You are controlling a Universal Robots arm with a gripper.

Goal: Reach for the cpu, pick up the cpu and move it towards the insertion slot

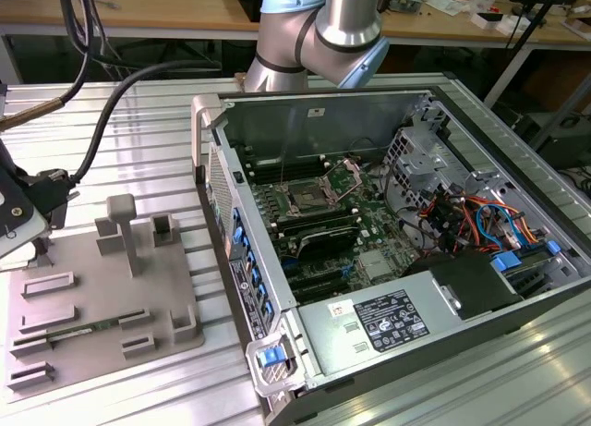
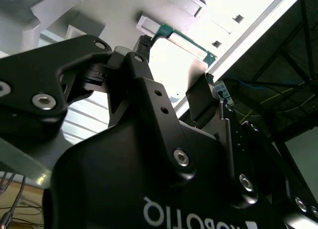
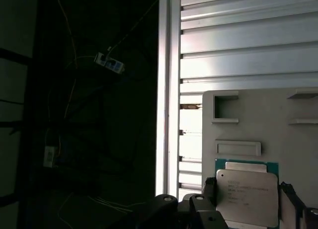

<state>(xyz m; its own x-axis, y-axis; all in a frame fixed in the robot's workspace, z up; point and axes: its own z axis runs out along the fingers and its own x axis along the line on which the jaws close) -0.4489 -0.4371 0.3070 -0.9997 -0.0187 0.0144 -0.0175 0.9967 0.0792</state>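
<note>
Risk, slip: grip was on two thin edges only, so a jolt or fast swing could've let the cpu (image 3: 247, 199) twist out and drop onto the plate (image 3: 258, 114).
Risk, case: the slot (image 1: 305, 200) sat deep inside the open case (image 1: 214, 158), well apart from the plate across the table (image 1: 138, 121). A low path could've clipped the case wall or the cables (image 1: 462, 218).
Risk, skew: if the chip sat crooked in the grip, it prob. wouldn't meet the slot flat, and contacts could get damaged.
Gripper (image 3: 247, 191): clenched on the cpu, fingers (image 3: 208, 190) against opposite edges in both wrist views.
Cpu vs gripper: right between the fingertips, metal top facing the camera in the first wrist view.
Cpu location: over the plate, near its edge by the table rails, at the exterior view's left. Lifted, not resting.
</note>
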